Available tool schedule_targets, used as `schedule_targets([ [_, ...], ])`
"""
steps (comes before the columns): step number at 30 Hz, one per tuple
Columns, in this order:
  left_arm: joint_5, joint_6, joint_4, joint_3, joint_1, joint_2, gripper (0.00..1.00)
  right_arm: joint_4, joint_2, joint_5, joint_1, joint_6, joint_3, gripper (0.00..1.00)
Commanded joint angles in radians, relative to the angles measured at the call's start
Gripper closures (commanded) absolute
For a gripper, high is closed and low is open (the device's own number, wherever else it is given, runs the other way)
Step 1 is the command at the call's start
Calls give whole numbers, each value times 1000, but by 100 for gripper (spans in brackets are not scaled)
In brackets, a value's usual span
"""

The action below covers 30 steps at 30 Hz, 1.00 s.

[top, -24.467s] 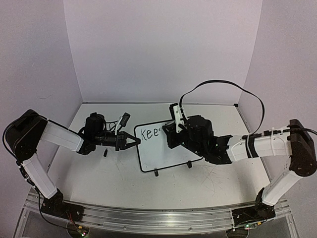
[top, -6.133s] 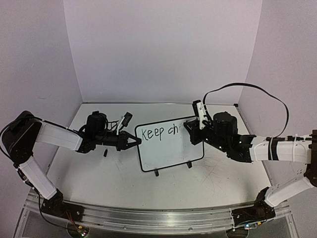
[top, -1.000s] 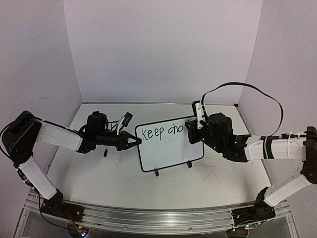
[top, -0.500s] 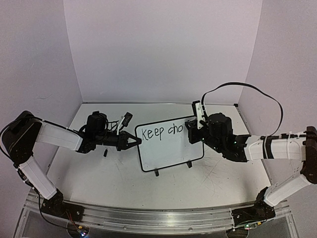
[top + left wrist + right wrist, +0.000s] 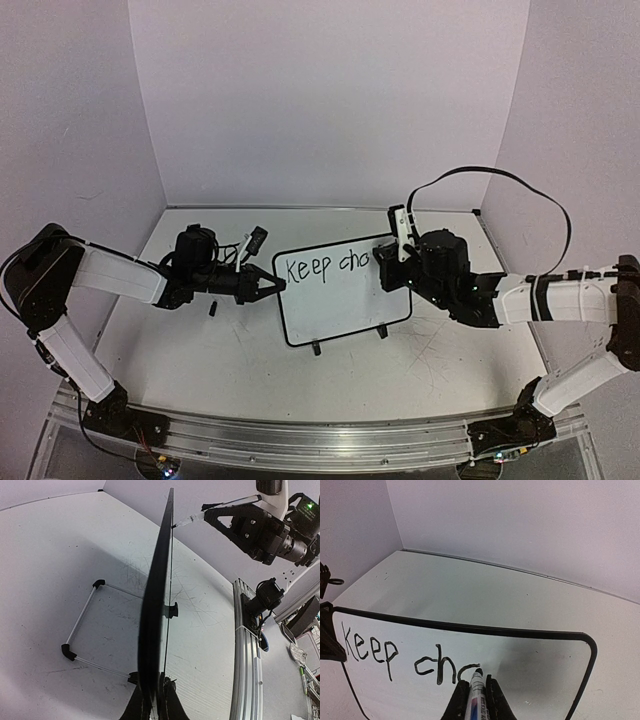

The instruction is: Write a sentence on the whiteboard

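White-faced and thinly framed in black, the small rectangular whiteboard [image 5: 345, 305] stands upright on its two small black feet [image 5: 316, 349] near the middle of the scuffed white tabletop [image 5: 240, 370], a little closer to the near edge than to the far one. Its written side faces the near edge, angled slightly toward the near right corner.

Black handwritten lettering [image 5: 385, 655] runs along the top of the board: "Keep ch", then one rounded stroke (an open curve, not a closed letter). The lower half of the face is bare.

At the side of the board toward the table's left edge, the left claw [image 5: 272, 286] has its two fingers pinched together on the frame. The left wrist view shows the board edge-on, rising straight up out of the closed fingertips [image 5: 150, 706].

From the right edge of the table, the right claw [image 5: 475, 702] is closed tight on a slim white-barrelled marker pen [image 5: 476, 692] with coloured print on its side. The pen's black tip touches the board at the upper end of the rounded stroke, just right of the "h".

On the back side of the board a thin wire bracket [image 5: 82, 625] with black corner pieces lies flat on the tabletop (whether it joins the frame I cannot tell).
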Motion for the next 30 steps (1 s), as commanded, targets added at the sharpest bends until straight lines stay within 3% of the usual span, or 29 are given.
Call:
schedule_targets([
  [1,-94,71,-40,30,2,-5,100,-10,-13,-10,-2,21,-23,100],
  [16,-96,71,-42,30,2,-4,100,-35,-44,53,-3,15,-48,100],
  [23,-97,71,-43,30,2,-3,100,69,-161,-26,-8,-13,-87,100],
  [30,-94,73,-43,34,2,0,100,74,-110,-40,-32,-13,-47,100],
])
